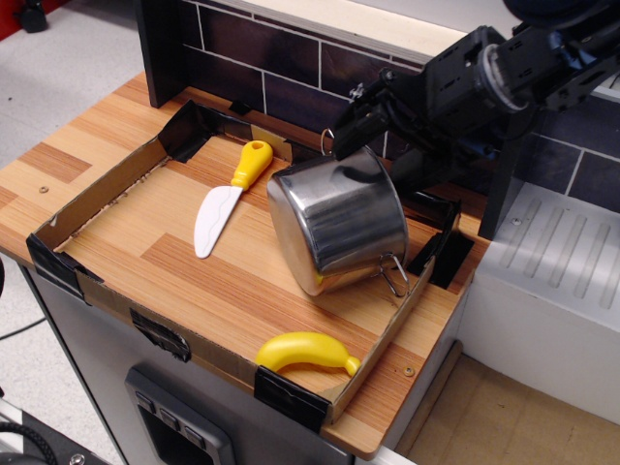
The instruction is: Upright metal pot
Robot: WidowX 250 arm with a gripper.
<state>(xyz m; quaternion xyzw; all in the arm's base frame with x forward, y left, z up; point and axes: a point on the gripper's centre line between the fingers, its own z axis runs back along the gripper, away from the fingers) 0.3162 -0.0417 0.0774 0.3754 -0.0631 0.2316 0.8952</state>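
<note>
The metal pot point(339, 218) lies tipped over in the right part of the cardboard tray point(102, 189). Its shiny base faces front-left and its opening faces back-right. One wire handle sticks up at the back and the other rests low at the front right. My black gripper point(373, 131) hangs just behind and above the pot's upper rim, close to the back handle. It holds nothing that I can see. Its fingers are dark against the dark wall, but they stand wide open.
A toy knife point(231, 194) with a yellow handle lies left of the pot. A yellow toy banana point(305, 351) lies at the tray's front right corner. A dark tiled wall point(281, 97) runs behind. A white drain board point(562, 262) sits to the right.
</note>
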